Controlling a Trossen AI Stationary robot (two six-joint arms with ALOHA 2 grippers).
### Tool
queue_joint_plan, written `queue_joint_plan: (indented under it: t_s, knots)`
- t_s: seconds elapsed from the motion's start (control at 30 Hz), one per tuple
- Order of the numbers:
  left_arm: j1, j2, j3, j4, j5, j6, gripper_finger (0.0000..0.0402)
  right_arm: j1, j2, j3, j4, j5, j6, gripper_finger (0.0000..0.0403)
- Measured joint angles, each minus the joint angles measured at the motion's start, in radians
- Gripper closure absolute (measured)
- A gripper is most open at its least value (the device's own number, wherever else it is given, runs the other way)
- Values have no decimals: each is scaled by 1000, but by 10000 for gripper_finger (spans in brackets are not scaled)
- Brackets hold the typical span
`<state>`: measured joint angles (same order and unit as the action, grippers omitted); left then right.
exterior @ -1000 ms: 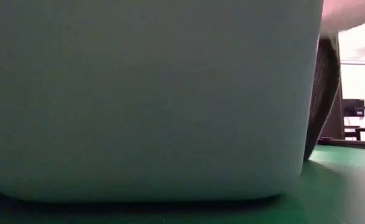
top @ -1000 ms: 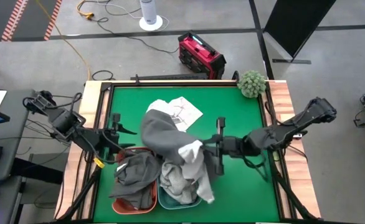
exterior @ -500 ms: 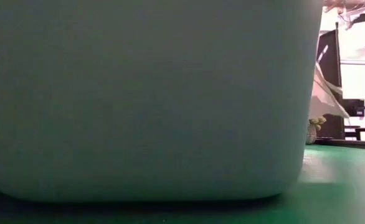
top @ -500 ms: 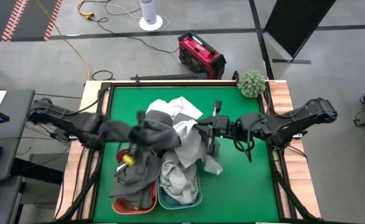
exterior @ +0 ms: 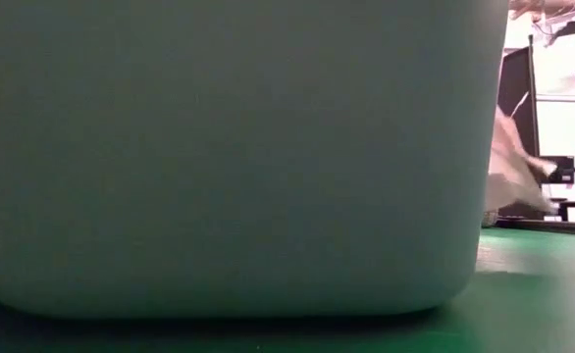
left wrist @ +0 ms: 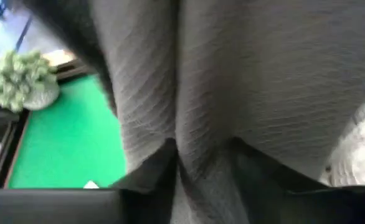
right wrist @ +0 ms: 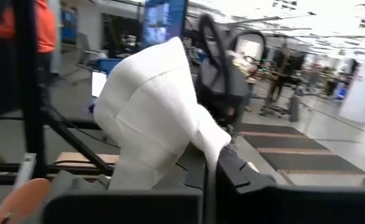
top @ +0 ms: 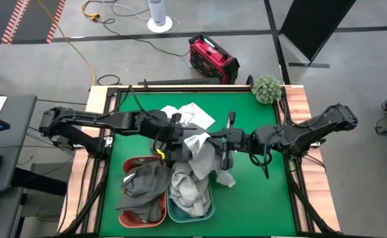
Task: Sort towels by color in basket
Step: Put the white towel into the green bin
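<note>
- My right end effector [top: 225,142] reaches in from the right, over the middle of the green table [top: 259,192], and is clenched on a corner of a white towel [top: 203,155]; in my right wrist view that towel [right wrist: 151,118] bulges up from between my fingers.
- The white towel hangs from that grip and drapes leftward and toward the near side, its lower edge over the far rim of the teal basket [top: 207,213].
- My left end effector [top: 169,135] stretches from the left side to the table's centre, just left of the right one, with a dark grey towel [top: 174,153] bunched under it.
- In my left wrist view ribbed grey cloth [left wrist: 232,93] fills the frame, and a fold of it lies between my two dark fingers [left wrist: 151,171], and the left end effector is closing on the dark grey towel.
- The two end effectors are close together, with the white and grey cloth touching between them.
- The teal basket sits at the near edge, about at the centre, holding a heap of light grey towels [top: 187,192].
- Touching its left side is an orange basket [top: 131,217] filled with dark grey towels [top: 144,188].
- On the far side of the table, behind my left end effector, lies a white towel with thin red lines [top: 193,116], flat on the green surface.
- A fuzzy green ball [top: 267,88] stands at the far right corner of the table.
- In the low view the wall of a pale basket [exterior: 229,157] blocks nearly everything; a bit of white cloth [exterior: 508,176] shows to its right.
</note>
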<state>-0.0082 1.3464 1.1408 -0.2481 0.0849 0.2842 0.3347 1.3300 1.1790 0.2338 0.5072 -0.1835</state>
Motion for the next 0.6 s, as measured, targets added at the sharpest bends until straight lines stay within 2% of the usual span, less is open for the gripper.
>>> queue_joint_plan:
  t_s: [0.13,0.3,0.43,0.6]
  knots:
    - [-9,-29,0,9,13,72,379,0,0,0,-17,65,0,350]
    - [1,-138,0,6,-20,76,398,13,0,0,-39,69,48,345]
    - [9,-257,0,8,-173,88,399,33,0,0,-57,70,102,343]
    - [10,-400,0,-3,-480,200,400,45,-1,0,-39,70,135,341]
